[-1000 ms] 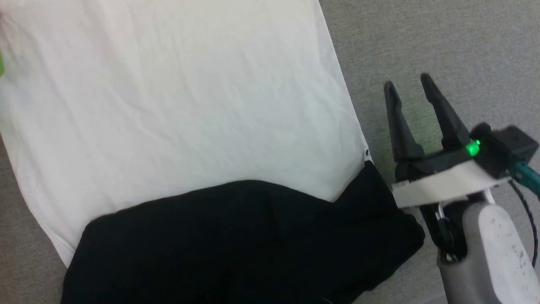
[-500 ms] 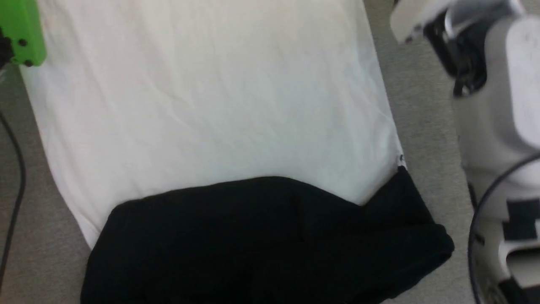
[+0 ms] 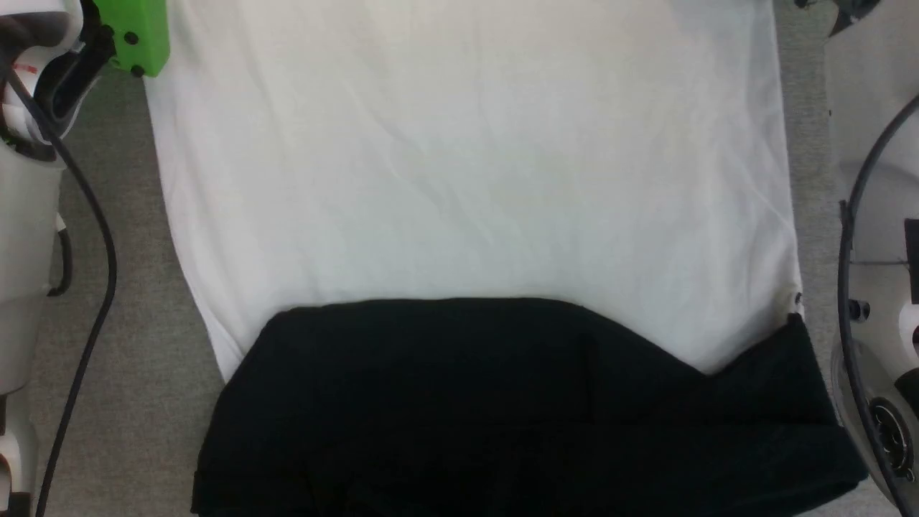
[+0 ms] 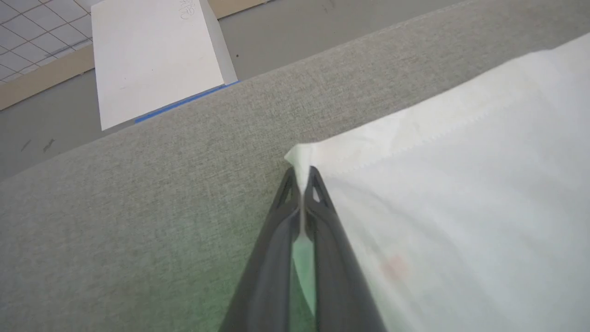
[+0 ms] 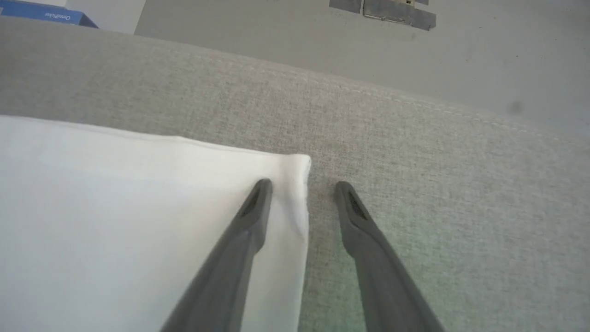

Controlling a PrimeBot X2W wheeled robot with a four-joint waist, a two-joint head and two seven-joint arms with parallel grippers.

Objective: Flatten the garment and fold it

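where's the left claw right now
In the left wrist view, the left claw is shut on a corner of the garment, at its white hem, with the grey cloth surface to its left in that view.

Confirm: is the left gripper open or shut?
Shut: the left gripper pinches the garment by its white hem corner, fingers pressed together.
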